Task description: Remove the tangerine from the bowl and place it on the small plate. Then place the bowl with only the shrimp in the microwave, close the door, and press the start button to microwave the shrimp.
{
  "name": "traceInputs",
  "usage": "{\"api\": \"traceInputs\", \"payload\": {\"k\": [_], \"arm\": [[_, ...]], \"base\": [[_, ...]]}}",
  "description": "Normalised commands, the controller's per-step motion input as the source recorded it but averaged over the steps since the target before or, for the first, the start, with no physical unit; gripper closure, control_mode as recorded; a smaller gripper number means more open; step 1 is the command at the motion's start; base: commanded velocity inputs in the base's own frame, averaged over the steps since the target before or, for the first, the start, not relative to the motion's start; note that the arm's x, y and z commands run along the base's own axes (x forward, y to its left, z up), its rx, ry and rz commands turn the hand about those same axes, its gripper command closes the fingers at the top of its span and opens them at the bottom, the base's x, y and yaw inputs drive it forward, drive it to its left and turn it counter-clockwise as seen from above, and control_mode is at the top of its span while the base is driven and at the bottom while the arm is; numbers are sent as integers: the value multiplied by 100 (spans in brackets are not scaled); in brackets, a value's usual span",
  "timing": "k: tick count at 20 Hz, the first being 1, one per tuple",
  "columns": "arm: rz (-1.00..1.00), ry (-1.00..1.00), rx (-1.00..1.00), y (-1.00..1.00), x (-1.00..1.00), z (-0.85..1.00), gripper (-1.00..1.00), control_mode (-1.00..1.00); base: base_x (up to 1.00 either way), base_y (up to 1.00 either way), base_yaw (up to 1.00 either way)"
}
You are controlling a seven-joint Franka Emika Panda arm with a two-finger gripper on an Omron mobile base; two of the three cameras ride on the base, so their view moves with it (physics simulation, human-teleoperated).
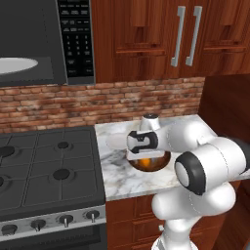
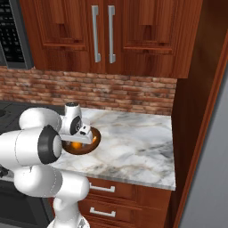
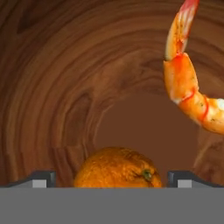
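The gripper (image 3: 112, 179) hangs low inside the bowl (image 3: 65, 87), jaws spread wide with a fingertip on either side of the tangerine (image 3: 117, 168) but not clamped on it, while the shrimp (image 3: 188, 78) lies apart on the bowl's floor, the bowl on the marble counter (image 2: 133, 142).

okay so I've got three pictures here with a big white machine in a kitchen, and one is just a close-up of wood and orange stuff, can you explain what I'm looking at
The white machine is a robot arm. Two pictures come from cameras behind it, left and right, looking over a marble counter. The third comes from a camera on its hand, looking down into a brown wooden bowl. In the bowl lie a round tangerine and a curved shrimp. The tool stands open with the tangerine between its tips, holding nothing yet. Up left hangs a microwave.
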Motion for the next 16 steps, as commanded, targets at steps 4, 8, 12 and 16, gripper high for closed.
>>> {"api": "traceInputs", "payload": {"k": [4,8,12,16], "arm": [[0,0,0,0,0,-26,100,-100],[0,0,2,0,0,-4,100,-100],[0,-9,2,-3,-16,35,100,-100],[0,-29,0,-1,-33,99,100,-100]], "base": [[0,0,0],[0,0,0],[0,0,0],[0,0,0]]}}
